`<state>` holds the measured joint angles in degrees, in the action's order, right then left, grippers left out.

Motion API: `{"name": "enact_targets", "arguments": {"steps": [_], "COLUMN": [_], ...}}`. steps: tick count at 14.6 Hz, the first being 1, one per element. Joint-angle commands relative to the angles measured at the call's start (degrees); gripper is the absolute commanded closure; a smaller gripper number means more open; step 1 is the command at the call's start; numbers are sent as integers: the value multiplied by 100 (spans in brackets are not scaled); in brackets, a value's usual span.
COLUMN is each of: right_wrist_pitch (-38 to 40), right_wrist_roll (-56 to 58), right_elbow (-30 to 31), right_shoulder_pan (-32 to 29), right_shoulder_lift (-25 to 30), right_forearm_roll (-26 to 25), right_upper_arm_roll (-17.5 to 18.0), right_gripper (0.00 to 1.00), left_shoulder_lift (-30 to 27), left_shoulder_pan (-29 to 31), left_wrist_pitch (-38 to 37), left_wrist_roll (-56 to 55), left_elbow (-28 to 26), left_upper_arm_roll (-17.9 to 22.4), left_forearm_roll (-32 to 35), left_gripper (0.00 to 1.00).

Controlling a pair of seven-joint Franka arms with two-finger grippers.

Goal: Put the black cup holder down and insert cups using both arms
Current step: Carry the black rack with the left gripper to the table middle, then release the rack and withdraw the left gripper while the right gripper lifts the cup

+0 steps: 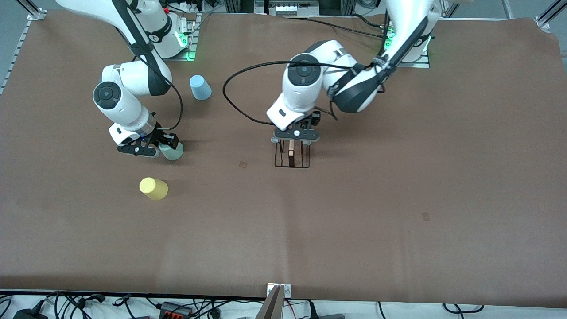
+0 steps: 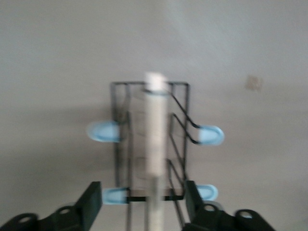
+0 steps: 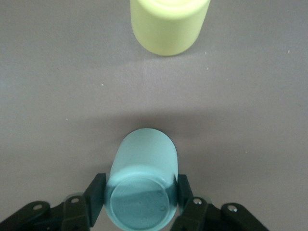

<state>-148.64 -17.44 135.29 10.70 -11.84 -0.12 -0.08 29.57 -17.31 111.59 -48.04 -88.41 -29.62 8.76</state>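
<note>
Nearest the front camera we see the yellow cup [image 1: 153, 188] upside down, alone at about seven o'clock on the table. Farther off, our right gripper [image 1: 167, 145] is clamped on the mint green cup [image 3: 140, 186], its axis upright. Toward the middle, the black cup holder [image 1: 291, 156] stands with every peg bare, its wooden rod [image 2: 155, 139] between our left gripper's [image 2: 143, 199] wide-spread fingers. Farthest, the light blue cup [image 1: 200, 87] waits inverted; we judge the right arm nearer all three cups.

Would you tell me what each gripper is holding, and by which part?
The right gripper clamps the mint cup across its sides near the base. The left gripper stands open around the black cup holder, holding nothing.
</note>
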Motion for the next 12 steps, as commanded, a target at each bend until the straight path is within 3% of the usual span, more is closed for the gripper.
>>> {"name": "enact_targets", "arguments": {"steps": [1, 6, 8, 12], "right_wrist_pitch": [403, 2317, 3153, 3306], "right_wrist_roll": [127, 4, -581, -2557], "right_elbow": [-64, -1037, -1574, -2032], "right_shoulder_pan": [2, 37, 63, 292], "right_shoulder_lift": [532, 1025, 1026, 1017], "right_forearm_roll": [38, 38, 64, 396], "right_upper_arm_roll": [8, 113, 368, 1148], "right_gripper": [85, 85, 85, 85], "left_shoulder_lift": [-670, -1040, -1172, -1374], "left_shoulder_pan": [656, 2211, 2817, 3759], "left_wrist_pitch": [-742, -1349, -1578, -1878], "left_wrist_roll": [320, 1997, 2778, 4203], "left_elbow": [-98, -98, -106, -98], "left_upper_arm_roll": [-9, 0, 0, -18], "left_forearm_roll": [82, 91, 91, 82], "left_gripper": [0, 0, 0, 0]}}
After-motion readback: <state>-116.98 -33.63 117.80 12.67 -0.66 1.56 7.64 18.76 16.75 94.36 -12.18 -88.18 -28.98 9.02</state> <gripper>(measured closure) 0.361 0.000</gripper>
